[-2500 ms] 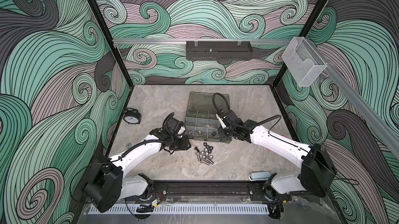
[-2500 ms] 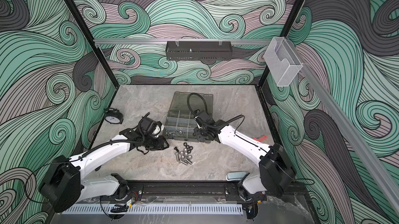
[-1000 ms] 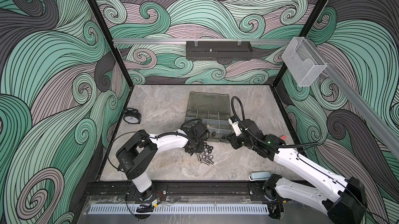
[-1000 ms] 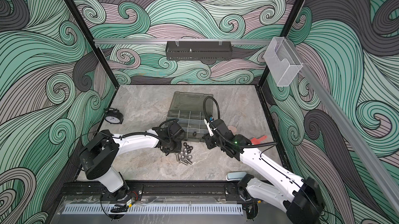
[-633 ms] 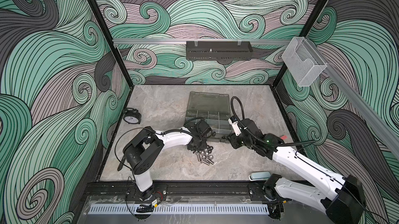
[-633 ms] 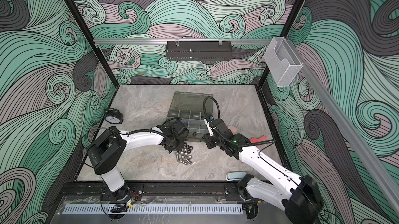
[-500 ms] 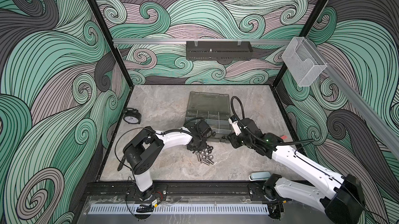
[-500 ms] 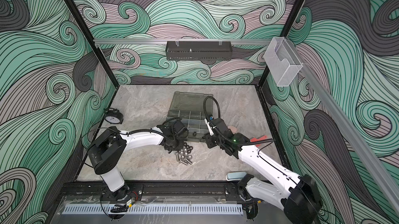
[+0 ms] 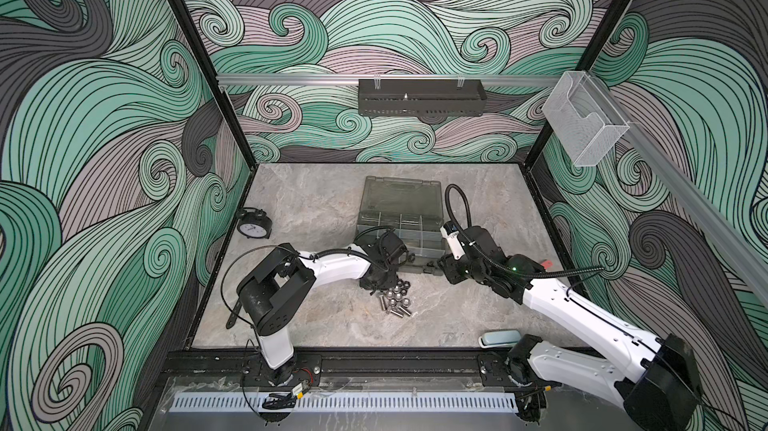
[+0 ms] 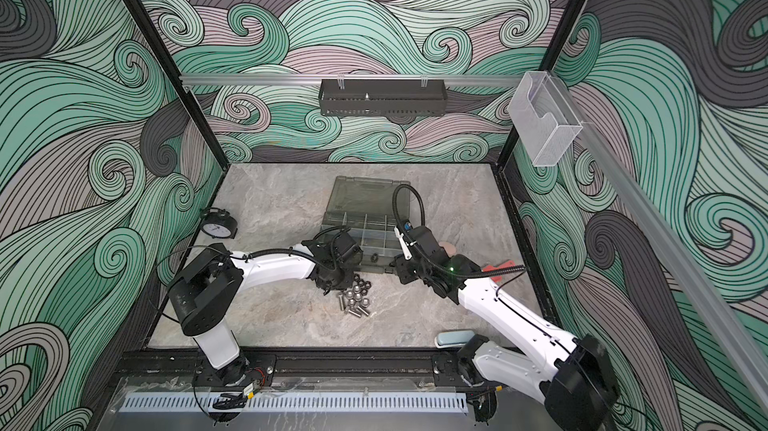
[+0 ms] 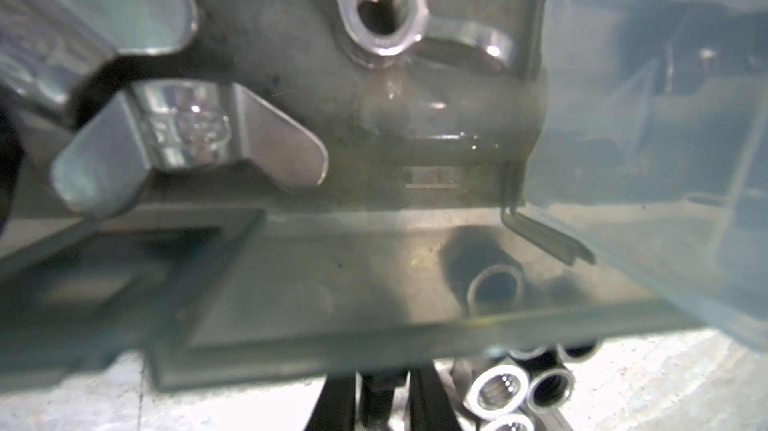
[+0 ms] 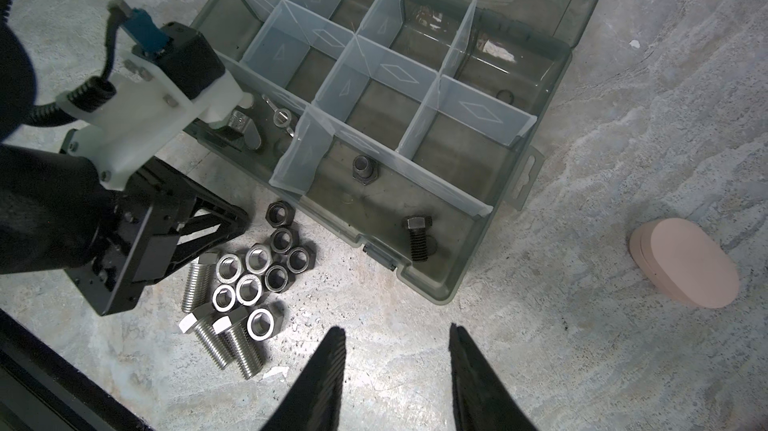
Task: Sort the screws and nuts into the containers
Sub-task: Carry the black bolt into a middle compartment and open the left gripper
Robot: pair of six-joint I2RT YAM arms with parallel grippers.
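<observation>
A pile of silver and black nuts (image 12: 266, 271) and silver screws (image 12: 224, 345) lies on the table in front of the open grey-green case of containers (image 9: 399, 217) (image 10: 365, 217). My left gripper (image 9: 374, 281) (image 11: 380, 379) is down at the pile's left edge, against the case wall (image 11: 374, 325), shut on a black screw (image 11: 376, 402). My right gripper (image 12: 397, 333) (image 9: 432, 273) hangs open and empty over bare table before the case. The front compartments hold a black screw (image 12: 417, 237), a black nut (image 12: 365, 169) and silver wing nuts (image 11: 187, 125).
A black alarm clock (image 9: 254, 225) stands at the left wall. A pink oval pad (image 12: 685, 266) and a red item (image 9: 545, 262) lie right of the case. A grey-blue object (image 9: 498, 337) rests at the front edge. A black tray (image 9: 419, 102) and a clear box (image 9: 584, 129) hang on the walls.
My left gripper's jaws have narrowed onto the black screw at the pile's edge, and its arm has swung right and down. The right arm has moved right and a little up.
</observation>
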